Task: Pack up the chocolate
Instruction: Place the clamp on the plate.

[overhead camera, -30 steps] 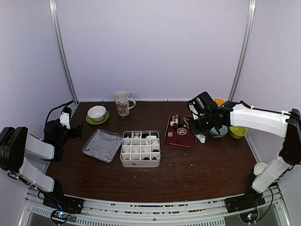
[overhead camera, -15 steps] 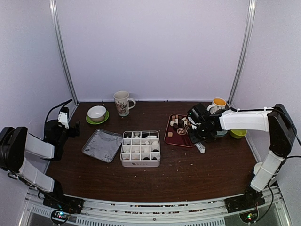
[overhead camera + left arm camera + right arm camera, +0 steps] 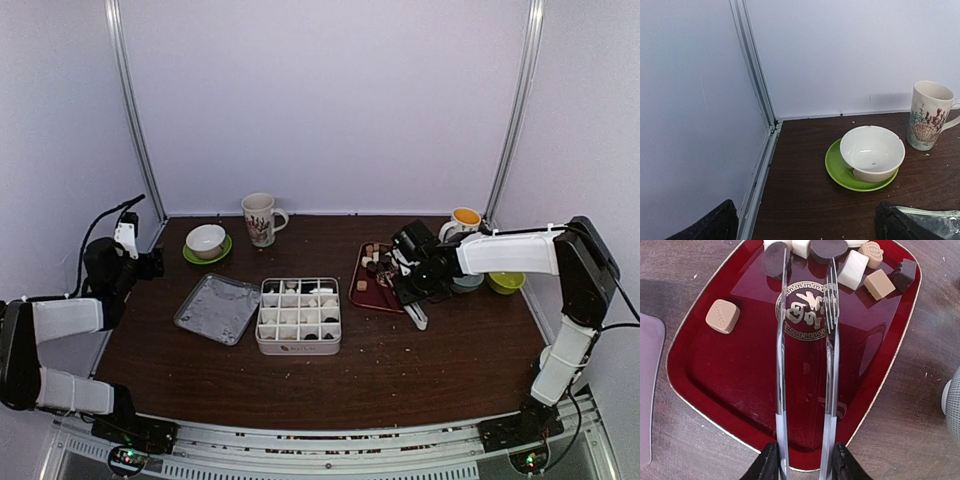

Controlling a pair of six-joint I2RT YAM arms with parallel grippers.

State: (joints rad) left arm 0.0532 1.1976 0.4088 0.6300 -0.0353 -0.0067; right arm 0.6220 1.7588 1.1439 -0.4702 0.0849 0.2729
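Observation:
The chocolate lies on a dark red tray: a tan cube alone at the left, and dark, white and tan pieces along the far rim. My right gripper is shut on the tongs, one finger on each arm. Their tips stand apart over the tray's emblem, holding nothing. The white divided box holds several pieces. My left gripper hangs open and empty at the table's far left corner.
A silver lid lies left of the box. A white bowl on a green saucer and a shell-print mug stand at the back left. An orange-filled cup, a grey bowl and a green bowl crowd the right side.
My right arm has moved down, lowering the tongs over the red tray, and the tongs' arms have spread. The left arm has lifted and drawn back toward the corner.

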